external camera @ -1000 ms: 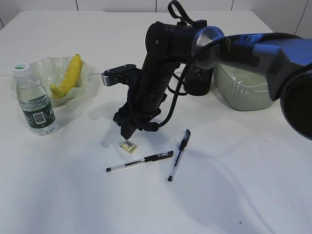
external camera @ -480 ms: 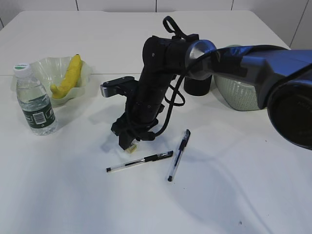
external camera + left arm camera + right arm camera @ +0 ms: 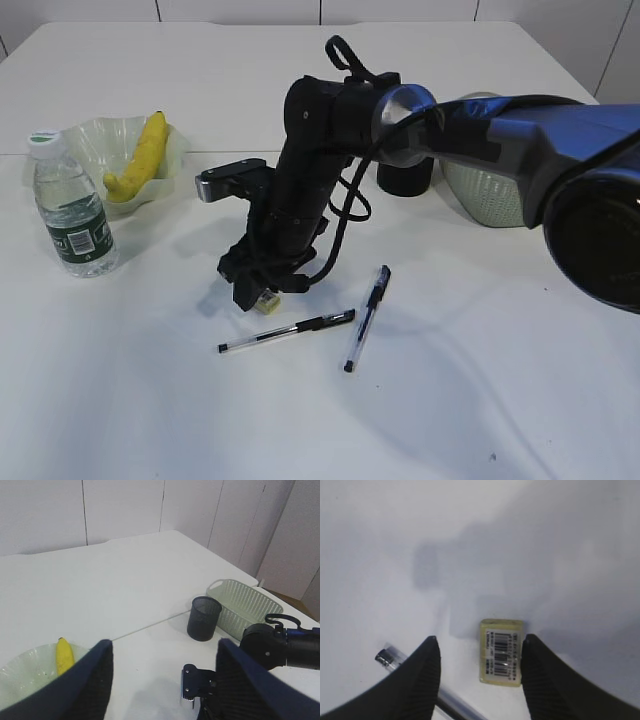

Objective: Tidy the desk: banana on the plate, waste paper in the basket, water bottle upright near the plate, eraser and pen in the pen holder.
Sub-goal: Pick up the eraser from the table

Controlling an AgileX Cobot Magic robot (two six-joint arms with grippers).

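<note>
My right gripper (image 3: 255, 293) (image 3: 480, 642) is open and low on the table, straddling the small yellow eraser (image 3: 266, 302) (image 3: 501, 651). The eraser lies flat, close against the right finger, with a gap on its left. One pen (image 3: 290, 331) (image 3: 395, 661) lies just below the eraser, a second pen (image 3: 368, 316) to its right. The banana (image 3: 140, 158) (image 3: 64, 655) rests on the pale plate (image 3: 95, 135). The water bottle (image 3: 72, 210) stands upright beside it. My left gripper (image 3: 162, 650) hangs open and empty high above the table. No waste paper shows.
The black mesh pen holder (image 3: 405, 177) (image 3: 203, 618) stands behind my right arm, with the pale green basket (image 3: 490, 190) (image 3: 245, 605) to its right. The right arm stretches across the table's middle from the right side.
My right gripper has come down and slightly left, from just above the eraser to around it at table level. Its jaws stay open. Nothing else has moved.
</note>
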